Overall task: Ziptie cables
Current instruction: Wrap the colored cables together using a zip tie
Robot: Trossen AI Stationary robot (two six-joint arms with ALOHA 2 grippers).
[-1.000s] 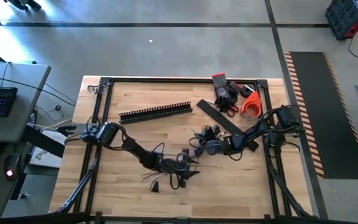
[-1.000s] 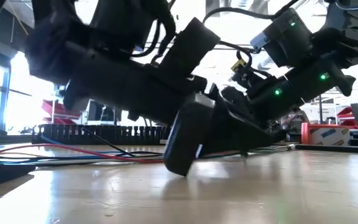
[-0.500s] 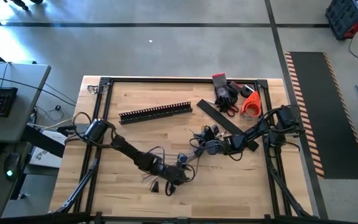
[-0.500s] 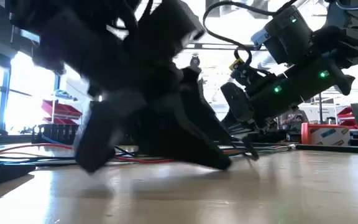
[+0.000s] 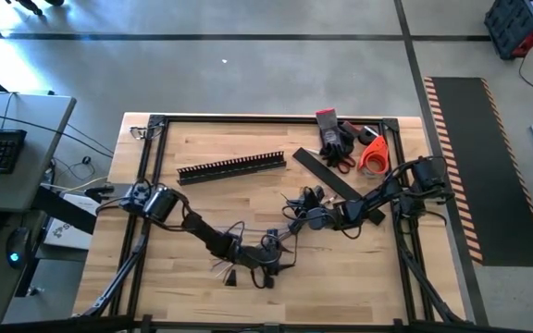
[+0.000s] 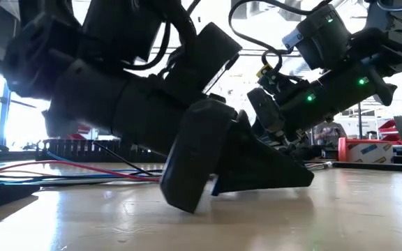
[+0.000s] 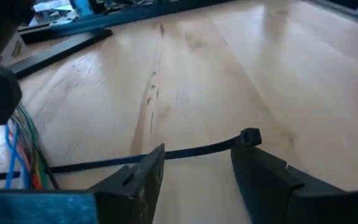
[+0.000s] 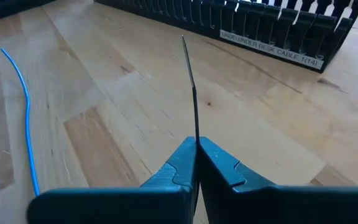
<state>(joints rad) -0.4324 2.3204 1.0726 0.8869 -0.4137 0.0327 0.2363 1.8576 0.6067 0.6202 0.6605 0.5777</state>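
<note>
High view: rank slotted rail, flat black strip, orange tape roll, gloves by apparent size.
1. Slotted rail, about level with the flat black strip.
2. Flat black strip, about as long as the rail; its lower end runs under the right arm, so its full length is unsure.
3. Gloves, larger than the orange tape roll, which comes last.

Your left pincer (image 7: pixel 194 177) sits low over the counter, fingers parted. Your right pincer (image 8: pixel 196 163) reaches in from the right, fingers pressed together.

Black zip tie (image 7: pixel 185 151), blue wire (image 8: pixel 25 99)
</note>
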